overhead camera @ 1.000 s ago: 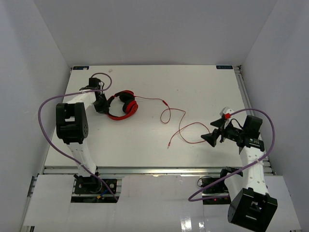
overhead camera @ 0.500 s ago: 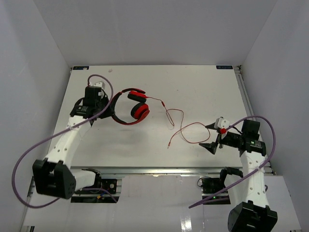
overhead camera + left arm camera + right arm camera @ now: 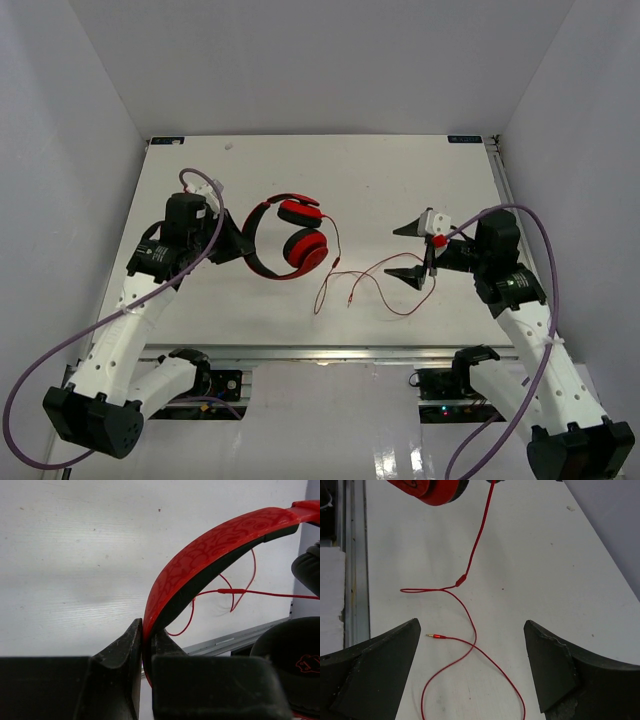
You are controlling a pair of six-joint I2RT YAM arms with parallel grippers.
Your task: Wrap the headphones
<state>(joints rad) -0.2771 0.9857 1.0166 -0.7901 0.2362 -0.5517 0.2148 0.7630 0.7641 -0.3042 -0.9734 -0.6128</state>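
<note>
The red headphones (image 3: 295,245) with black pads are held up over the table's left-middle. My left gripper (image 3: 240,243) is shut on the red and black headband (image 3: 200,560), its jaws pinching the band's middle. The thin red cable (image 3: 375,270) hangs from an ear cup and lies in loops on the table, ending in a plug (image 3: 436,636) at the front. My right gripper (image 3: 412,252) is wide open and empty, hovering above the cable loops (image 3: 470,630); the plug lies between its fingers in the right wrist view.
Purple robot cables (image 3: 60,350) arc beside each arm. The white table (image 3: 400,180) has a metal rail (image 3: 320,352) along its front edge. White walls enclose the left, back and right sides.
My left arm has carried the headphones right and toward the front, dragging the cable. My right gripper has moved left and toward the back, over the cable loops.
</note>
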